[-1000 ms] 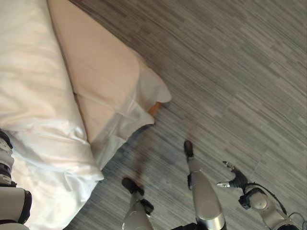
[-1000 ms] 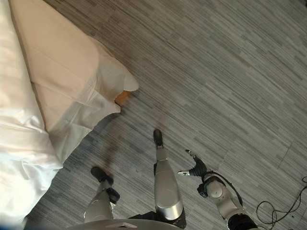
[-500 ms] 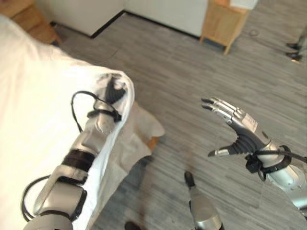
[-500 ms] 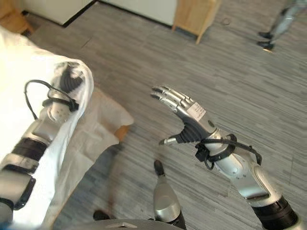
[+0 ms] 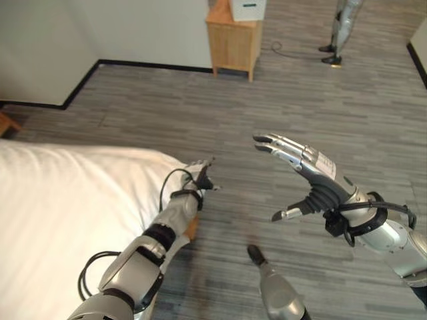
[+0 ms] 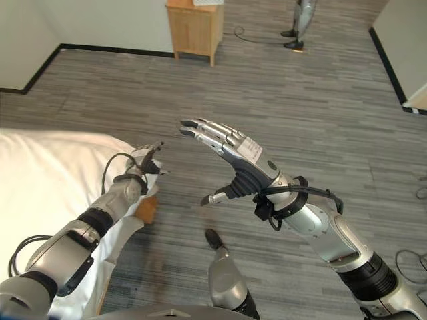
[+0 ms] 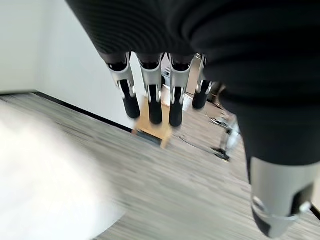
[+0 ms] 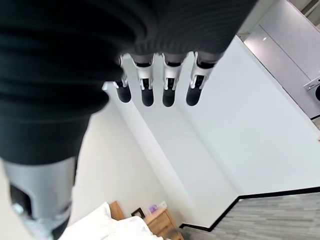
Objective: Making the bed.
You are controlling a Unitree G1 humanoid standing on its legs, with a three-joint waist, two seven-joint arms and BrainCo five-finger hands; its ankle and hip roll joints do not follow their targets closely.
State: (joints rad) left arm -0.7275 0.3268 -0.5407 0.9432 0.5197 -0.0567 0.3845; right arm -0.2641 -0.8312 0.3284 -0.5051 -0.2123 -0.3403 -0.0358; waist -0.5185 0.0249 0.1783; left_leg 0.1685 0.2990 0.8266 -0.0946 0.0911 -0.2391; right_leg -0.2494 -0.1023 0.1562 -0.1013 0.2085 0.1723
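The bed's white sheet (image 5: 67, 207) lies smooth across the left side, and its corner ends by my left hand (image 5: 200, 177). That hand reaches just past the corner, over the floor, with straight fingers (image 7: 150, 95) that hold nothing. A wooden corner of the bed frame (image 6: 148, 208) peeks out under the sheet's edge. My right hand (image 5: 313, 175) is raised over the grey floor to the right of the bed. It is open, with its thumb spread and its fingers (image 8: 170, 80) straight. Neither hand touches the sheet.
A small wooden nightstand (image 5: 233, 37) stands against the far white wall, with a white box on top. A pair of legs (image 5: 340, 27) stands on the floor at the far right. Grey plank flooring (image 5: 300, 100) stretches between the bed and the wall.
The camera has tilted up from the floor to the room. My left hand has let go of the bunched white cloth and now reaches past the bed corner. My right hand has risen, open.
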